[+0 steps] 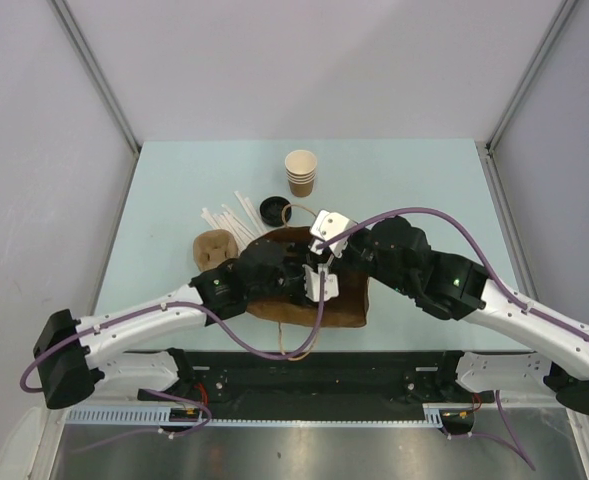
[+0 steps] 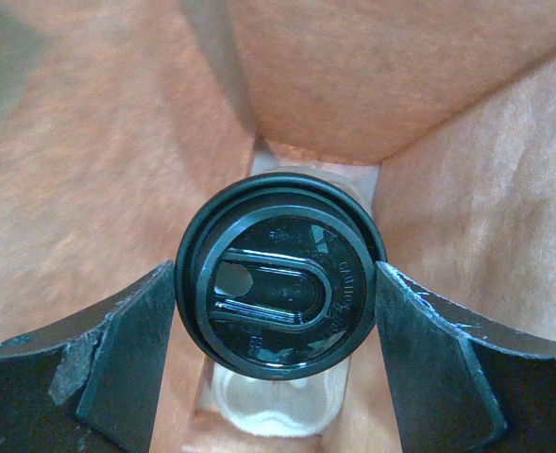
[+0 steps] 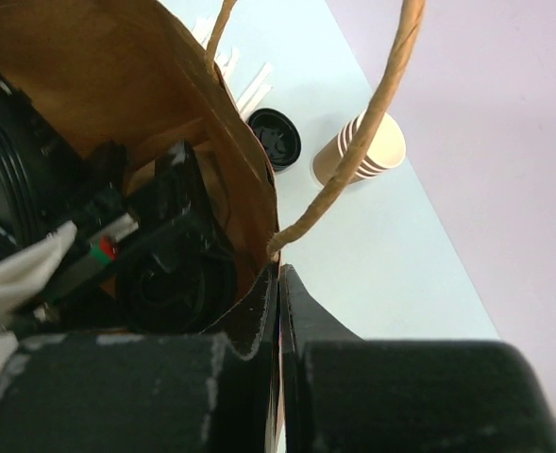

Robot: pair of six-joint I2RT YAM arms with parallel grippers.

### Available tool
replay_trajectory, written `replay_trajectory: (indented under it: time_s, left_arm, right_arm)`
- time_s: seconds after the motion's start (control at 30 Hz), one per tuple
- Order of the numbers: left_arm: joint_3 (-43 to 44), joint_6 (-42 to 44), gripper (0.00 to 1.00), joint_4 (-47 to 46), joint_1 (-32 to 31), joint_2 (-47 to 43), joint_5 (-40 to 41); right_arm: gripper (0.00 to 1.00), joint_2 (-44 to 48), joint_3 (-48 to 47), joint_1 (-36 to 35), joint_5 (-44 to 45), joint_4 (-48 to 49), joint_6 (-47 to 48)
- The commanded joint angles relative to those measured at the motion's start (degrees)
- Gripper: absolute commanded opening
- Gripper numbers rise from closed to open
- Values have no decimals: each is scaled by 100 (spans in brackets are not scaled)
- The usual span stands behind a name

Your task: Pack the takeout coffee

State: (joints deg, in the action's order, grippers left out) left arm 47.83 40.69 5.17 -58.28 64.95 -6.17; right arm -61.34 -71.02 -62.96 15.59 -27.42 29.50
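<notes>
The takeout coffee (image 2: 279,283) fills the left wrist view from above: a round black lid, with the cup beneath hidden. It is deep inside the brown paper bag (image 1: 352,305). My left gripper (image 2: 278,316) reaches down into the bag, its two fingers pressed against opposite sides of the lid's rim. A pale rounded shape shows just under the lid. My right gripper (image 3: 279,283) is shut on the bag's upper edge, right beside a twisted paper handle (image 3: 372,113), and holds the mouth open.
A stack of lidless tan cups (image 1: 300,172) stands at the back of the table. A loose black lid (image 1: 272,209) and several white sticks (image 1: 229,220) lie left of the bag. A tan pulp piece (image 1: 212,248) lies beside my left arm.
</notes>
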Motion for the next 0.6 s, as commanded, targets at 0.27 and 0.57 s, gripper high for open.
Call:
replay_trajectory:
  time_s: [0.27, 0.57]
  left_arm:
    - [-318, 317, 23, -797, -113, 378, 11]
    - [-327, 326, 22, -1044, -122, 686, 143]
  right_arm:
    - [0, 219, -8, -67, -91, 413, -93]
    - [0, 210, 1, -85, -285, 334, -172]
